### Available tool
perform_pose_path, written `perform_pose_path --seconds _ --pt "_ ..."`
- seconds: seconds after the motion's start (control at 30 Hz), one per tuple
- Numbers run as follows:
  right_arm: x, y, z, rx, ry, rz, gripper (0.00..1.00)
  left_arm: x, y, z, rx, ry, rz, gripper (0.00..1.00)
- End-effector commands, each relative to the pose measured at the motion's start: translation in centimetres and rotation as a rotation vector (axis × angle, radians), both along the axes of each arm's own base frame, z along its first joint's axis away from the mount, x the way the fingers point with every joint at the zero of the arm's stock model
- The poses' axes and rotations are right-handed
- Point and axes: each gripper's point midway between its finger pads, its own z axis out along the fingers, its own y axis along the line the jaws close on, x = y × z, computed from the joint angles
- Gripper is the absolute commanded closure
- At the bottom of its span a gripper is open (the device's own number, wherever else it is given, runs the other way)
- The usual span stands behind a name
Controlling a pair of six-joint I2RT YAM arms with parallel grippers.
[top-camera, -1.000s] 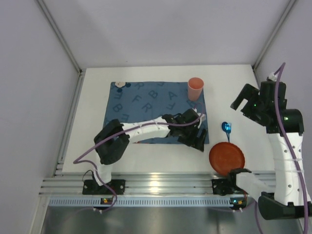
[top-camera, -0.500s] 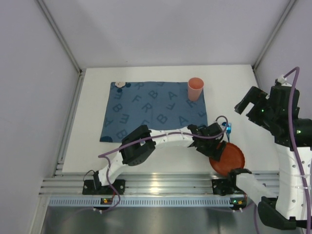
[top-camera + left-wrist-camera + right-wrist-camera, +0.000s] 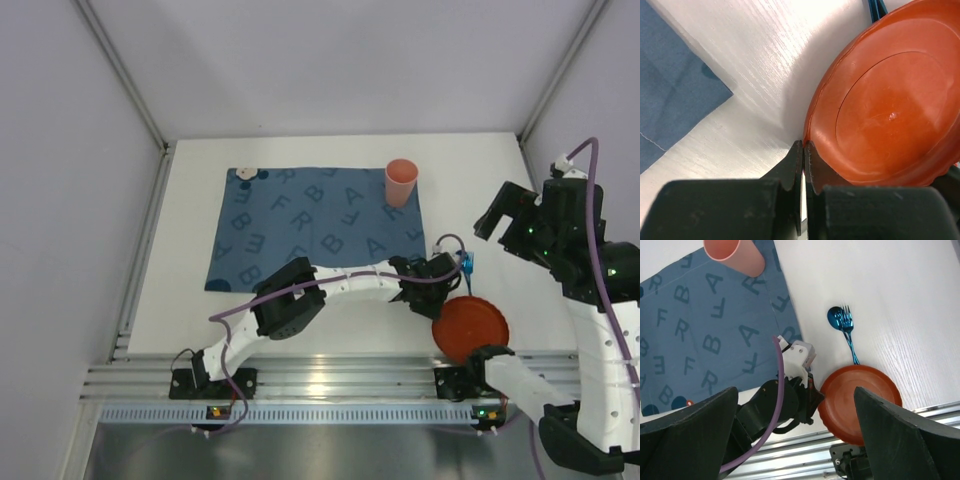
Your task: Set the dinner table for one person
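Note:
An orange plate lies at the near right of the white dinner table, just off the blue letter-printed mat. My left gripper is shut at the plate's left rim, with the thin edge pinched between the fingertips. Blue metallic cutlery, a fork among it, lies just beyond the plate. A pink cup stands upright on the mat's far right corner. My right gripper hovers open, high over the table's right side, holding nothing.
The ribbed aluminium rail runs along the near edge, close in front of the plate. Grey walls enclose the table on three sides. The left arm stretches across the mat's near right corner. The right arm's base sits beside the plate.
My left arm swung right from the mat to the plate and its jaws closed on the rim. The plate shifted slightly right. The right gripper rose, then dipped, staying open.

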Motion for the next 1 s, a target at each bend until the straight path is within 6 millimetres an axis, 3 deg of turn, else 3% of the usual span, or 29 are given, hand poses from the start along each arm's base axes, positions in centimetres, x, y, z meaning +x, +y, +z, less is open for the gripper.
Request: perform_pose_path --seconds 0.0,0.07,0.1,0.17,0.2,0.23,0.27,0.3,0.33,0.37,0.4,0.43,0.47,0.53,0.57,0.73,0.87,0.97 --pt "-0.6 -0.4 1.4 -0.035 -0.038 0.002 0.00 0.1 1.7 2.0 0.040 -0.037 0.033 1.00" --pt "-0.6 -0.6 2.5 -0.038 -0.067 -0.006 0.00 0.9 3.4 3.1 0.061 -0.087 0.077 1.00" --pt "-0.5 -0.7 2.9 -0.044 -0.077 -0.009 0.00 1.1 4.1 5.8 0.032 -0.113 0.092 1.00" --pt "-0.5 -0.9 4.4 -0.052 -0.121 -0.021 0.00 2.0 6.6 6.6 0.065 -0.145 0.142 1.00" --pt "-0.3 -1.0 4.8 -0.057 -0.126 -0.024 0.00 2.2 8.0 8.6 0.056 -0.159 0.162 1.00" --pt "-0.2 -0.9 5.6 -0.054 -0.146 -0.025 0.00 2.7 9.1 9.4 0.061 -0.171 0.185 1.00" --pt "-0.1 -0.9 5.8 -0.052 -0.151 -0.023 0.00 3.9 11.2 9.1 0.093 -0.172 0.226 1.00" --pt "0.3 -0.8 5.8 -0.053 -0.145 -0.021 0.00 4.7 12.7 11.0 0.079 -0.193 0.261 1.00" --pt "0.5 -0.6 6.0 -0.048 -0.150 -0.015 0.00 5.2 14.4 10.6 0.103 -0.196 0.283 1.00" --pt "0.7 -0.4 5.8 -0.047 -0.144 -0.009 0.00 7.3 16.3 11.0 0.108 -0.207 0.337 1.00" --pt "0.9 -0.3 5.7 -0.043 -0.137 -0.004 0.00 8.3 17.7 12.4 0.086 -0.219 0.372 1.00" --pt "1.0 0.0 5.5 -0.037 -0.135 0.006 0.00 9.0 19.3 11.8 0.106 -0.217 0.391 1.00" --pt "1.2 0.1 5.3 -0.033 -0.131 0.010 0.00 11.3 21.6 11.9 0.115 -0.217 0.454 1.00" --pt "1.6 0.4 5.0 -0.030 -0.115 0.016 0.00 13.2 24.4 12.0 0.131 -0.226 0.506 1.00" --pt "1.8 0.4 4.9 -0.029 -0.112 0.015 0.00 15.2 26.8 11.9 0.151 -0.234 0.554 1.00" --pt "2.4 0.5 4.2 -0.027 -0.082 0.008 0.00 20.1 33.4 10.2 0.202 -0.201 0.678 1.00" --pt "3.1 0.4 2.3 -0.031 -0.035 -0.010 0.00 22.3 35.7 8.1 0.217 -0.161 0.727 1.00" --pt "3.6 0.4 0.0 -0.019 0.018 -0.013 0.00 22.9 36.2 5.4 0.235 -0.105 0.732 1.00"
